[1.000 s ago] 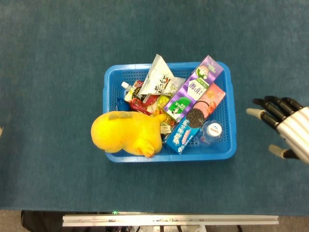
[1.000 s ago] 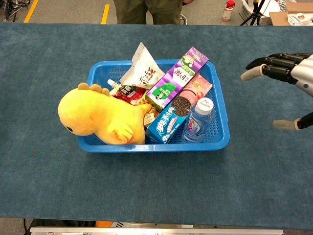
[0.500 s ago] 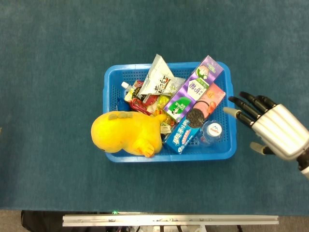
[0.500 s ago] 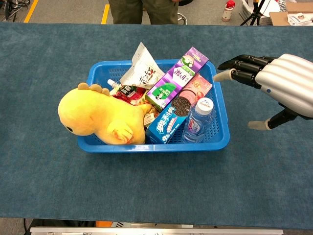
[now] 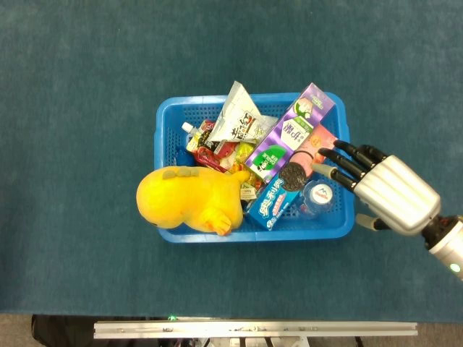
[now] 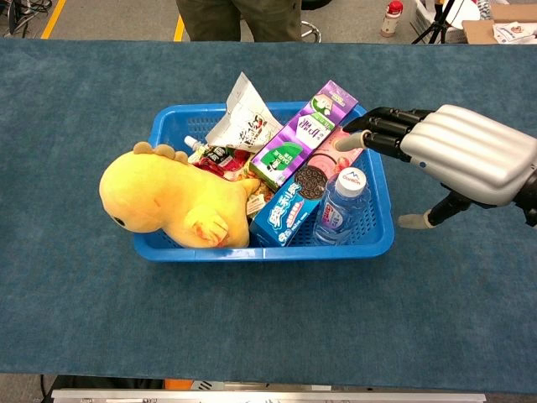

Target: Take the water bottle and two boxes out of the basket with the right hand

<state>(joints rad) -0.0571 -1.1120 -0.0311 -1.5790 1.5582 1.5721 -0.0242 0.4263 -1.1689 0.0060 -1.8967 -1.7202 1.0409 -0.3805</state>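
A blue basket (image 5: 168, 114) (image 6: 164, 126) sits mid-table. In its right end stands a water bottle (image 5: 318, 195) (image 6: 342, 201) with a white cap. Beside it lie a blue cookie box (image 5: 275, 199) (image 6: 287, 208), a purple box (image 5: 291, 131) (image 6: 300, 134) and a pink box (image 5: 320, 144) (image 6: 335, 155). My right hand (image 5: 383, 189) (image 6: 457, 153) hovers over the basket's right rim, open, fingers spread and reaching above the bottle and pink box, thumb outside the basket. It holds nothing. My left hand is out of sight.
A yellow plush dinosaur (image 5: 189, 199) (image 6: 168, 200) fills the basket's left side and hangs over its rim. Snack packets (image 5: 240, 119) (image 6: 241, 122) and a small pouch (image 5: 192, 134) lie at the back. Dark blue cloth (image 5: 87, 87) covers the table.
My right hand has moved left from beside the basket until its fingers are over the right rim, above the bottle. The basket's contents have not shifted.
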